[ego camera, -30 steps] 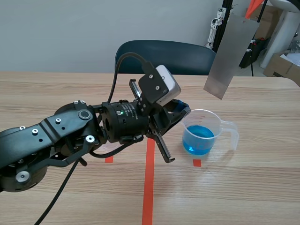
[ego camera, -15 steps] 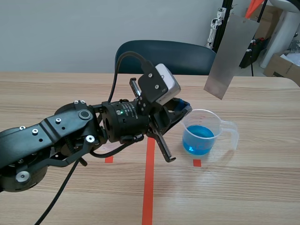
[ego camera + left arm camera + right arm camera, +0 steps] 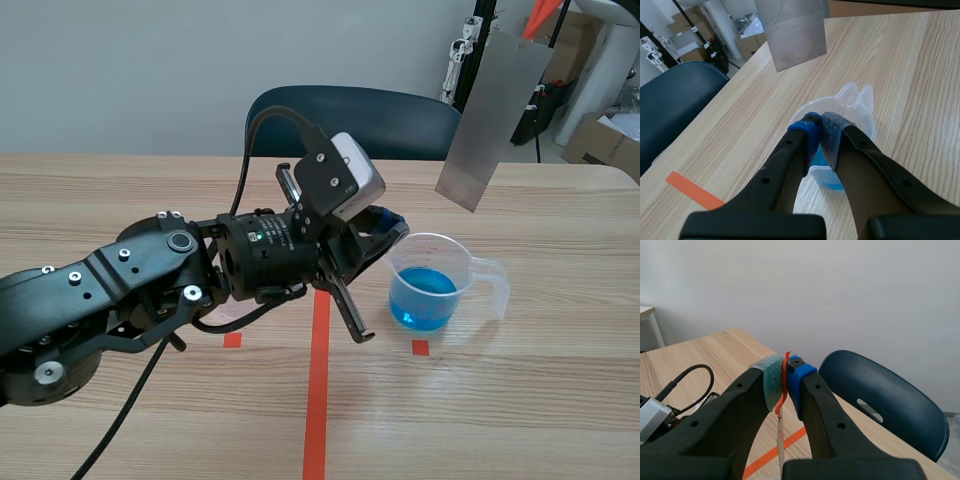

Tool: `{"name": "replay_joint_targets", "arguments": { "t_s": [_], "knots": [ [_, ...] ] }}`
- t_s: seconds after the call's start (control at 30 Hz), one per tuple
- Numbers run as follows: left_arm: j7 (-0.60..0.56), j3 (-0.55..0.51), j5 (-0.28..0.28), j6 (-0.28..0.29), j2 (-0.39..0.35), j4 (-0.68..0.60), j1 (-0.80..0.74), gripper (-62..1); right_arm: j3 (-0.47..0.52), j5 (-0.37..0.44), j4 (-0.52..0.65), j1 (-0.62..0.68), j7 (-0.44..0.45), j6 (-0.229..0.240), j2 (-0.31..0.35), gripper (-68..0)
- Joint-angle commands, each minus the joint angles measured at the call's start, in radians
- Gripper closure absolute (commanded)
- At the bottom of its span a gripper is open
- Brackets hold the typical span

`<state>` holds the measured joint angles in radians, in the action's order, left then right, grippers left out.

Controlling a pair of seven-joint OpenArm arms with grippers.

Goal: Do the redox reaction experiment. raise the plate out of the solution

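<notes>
Plate (image 3: pixel 492 115) hangs clear of the solution (image 3: pixel 425 295), 1 o'clock above the beaker (image 3: pixel 432 283). Right jaws clenched on its orange tab (image 3: pixel 782 390); left jaws clenched empty at the beaker's 9 o'clock. We judge it thin, stiff, light, wet faces slick: grip the tab only

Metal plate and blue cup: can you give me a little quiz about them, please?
1. True or false: the metal plate is dipping in the blue solution.
2. The left arm's jaws beside the cup are: A open, B shut on nothing, C shut on the cup.
3. Fill in: the right arm's jaws pinch an ______ tab at the plate's top.
Key: 1 false, it hangs in the air; 2 B; 3 orange.
</notes>
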<state>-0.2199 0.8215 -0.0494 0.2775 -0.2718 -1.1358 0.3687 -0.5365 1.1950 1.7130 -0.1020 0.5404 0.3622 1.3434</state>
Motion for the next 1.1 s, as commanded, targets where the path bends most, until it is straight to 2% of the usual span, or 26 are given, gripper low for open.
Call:
{"name": "replay_joint_targets", "arguments": {
  "t_s": [0.0,0.43,1.07],
  "knots": [
    [-0.015,-0.004,-0.010,-0.005,0.003,-0.024,0.011,-2.7,0.025,0.014,0.008,-0.017,0.016,0.001,0.014,-0.4],
    [-0.017,-0.005,-0.010,-0.004,-0.055,-0.088,-0.034,-2.7,0.025,0.014,0.008,-0.017,0.016,0.002,0.014,-0.4],
    [-0.018,-0.005,-0.010,-0.003,-0.056,-0.088,-0.045,-2.7,0.025,0.014,0.008,-0.017,0.016,0.002,0.014,-0.4]
  ]
}}
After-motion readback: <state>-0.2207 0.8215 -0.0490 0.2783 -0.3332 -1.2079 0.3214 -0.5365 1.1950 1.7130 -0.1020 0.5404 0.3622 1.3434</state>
